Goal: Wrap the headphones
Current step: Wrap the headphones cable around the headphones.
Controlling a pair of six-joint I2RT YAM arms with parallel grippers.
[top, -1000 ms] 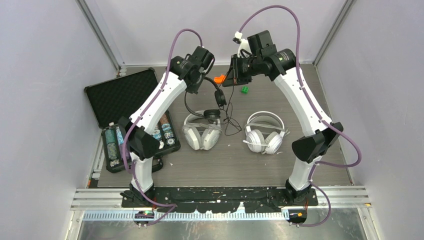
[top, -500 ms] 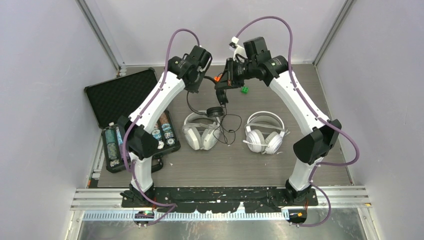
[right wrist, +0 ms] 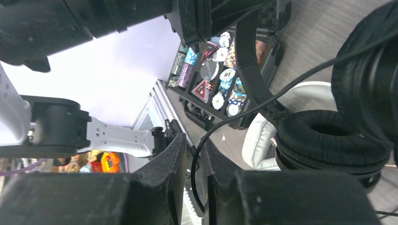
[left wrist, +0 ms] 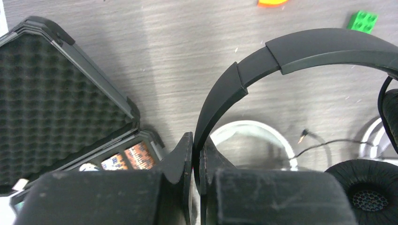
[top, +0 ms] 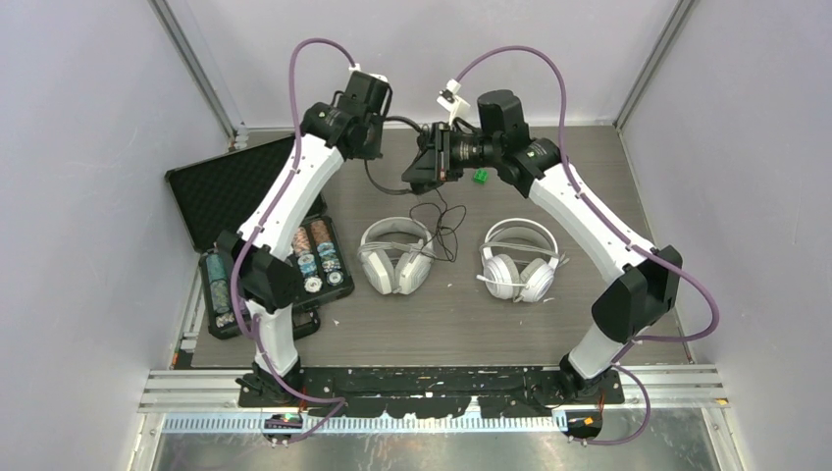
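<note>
My left gripper (left wrist: pixel 197 140) is shut on the headband of the thin black headphones (left wrist: pixel 300 47), held up above the table. One black ear cup (right wrist: pixel 328 140) hangs close to my right gripper (right wrist: pixel 193 140). The right jaws stand slightly apart, and the black cable (right wrist: pixel 263 103) runs loosely between them. From above, the left gripper (top: pixel 381 132) and right gripper (top: pixel 424 167) meet at the back middle, and the cable (top: pixel 442 221) dangles to the table. The white headphones (top: pixel 395 257) and the pale grey headphones (top: pixel 518 263) lie flat mid-table.
An open black foam-lined case (top: pixel 235 191) with poker chips (top: pixel 319 260) lies at the left. A small green brick (top: pixel 481 177) sits behind the pale grey headphones, and an orange piece (left wrist: pixel 272 2) lies next to it in the left wrist view. Grey walls close in both sides.
The black headphones have been lifted up and back, off the table. My left arm swung left and back, my right gripper moved left to the ear cups, and its jaws loosened round the cable.
</note>
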